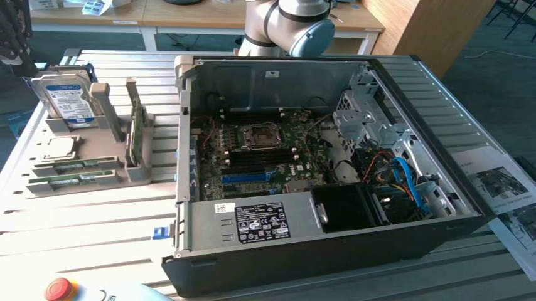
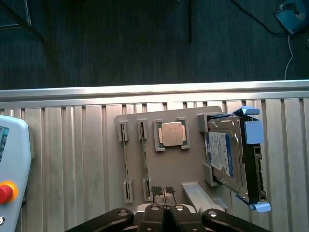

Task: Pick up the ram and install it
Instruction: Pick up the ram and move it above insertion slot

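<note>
Bare slatted aluminium table (image 2: pixel 72 145) lies open around the grey parts holder (image 2: pixel 193 166) beneath the closed hand (image 2: pixel 163 191). At one end of the holder a silver hard drive with a blue-and-white label (image 2: pixel 227 154) stands tall. The open black computer case (image 1: pixel 335 251) walls off the exterior view's right.

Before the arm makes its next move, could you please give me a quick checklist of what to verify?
1. Claw empty: ok, it holds nothing.
2. Claw open for gripping: not ok, it is shut.
3. Two ram sticks standing in their tray slots: ok.
4. Claw centred over a ram stick: cannot tell.
5. Computer case open, motherboard exposed: ok.
</note>
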{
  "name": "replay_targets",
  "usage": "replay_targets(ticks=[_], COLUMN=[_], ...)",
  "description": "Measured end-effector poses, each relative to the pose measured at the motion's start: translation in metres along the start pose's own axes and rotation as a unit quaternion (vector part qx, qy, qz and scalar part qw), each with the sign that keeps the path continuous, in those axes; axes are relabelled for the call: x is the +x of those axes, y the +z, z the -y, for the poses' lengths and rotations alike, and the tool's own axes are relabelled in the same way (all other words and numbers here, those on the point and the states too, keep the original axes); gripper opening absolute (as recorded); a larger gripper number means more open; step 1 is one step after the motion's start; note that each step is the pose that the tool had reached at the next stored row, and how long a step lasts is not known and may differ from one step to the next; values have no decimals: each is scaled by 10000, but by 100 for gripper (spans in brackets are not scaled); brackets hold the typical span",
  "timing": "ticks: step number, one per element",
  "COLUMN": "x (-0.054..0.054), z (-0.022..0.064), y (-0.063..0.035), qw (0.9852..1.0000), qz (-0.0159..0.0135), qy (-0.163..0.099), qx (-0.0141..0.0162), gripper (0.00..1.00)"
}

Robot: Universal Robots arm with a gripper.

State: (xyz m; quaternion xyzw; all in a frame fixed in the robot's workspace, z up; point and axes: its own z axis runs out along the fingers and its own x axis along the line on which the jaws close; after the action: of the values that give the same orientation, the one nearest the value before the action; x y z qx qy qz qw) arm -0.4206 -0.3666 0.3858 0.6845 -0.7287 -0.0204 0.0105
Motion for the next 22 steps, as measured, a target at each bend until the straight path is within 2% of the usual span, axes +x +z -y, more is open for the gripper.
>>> replay_targets(ticks=[13,22], x=[0,2], z=[0,0], y=[0,0], qw=[10000,9995], qz=[-1,-13], qy=[-22,-302], qx=[0,-4], gripper=[10,10])
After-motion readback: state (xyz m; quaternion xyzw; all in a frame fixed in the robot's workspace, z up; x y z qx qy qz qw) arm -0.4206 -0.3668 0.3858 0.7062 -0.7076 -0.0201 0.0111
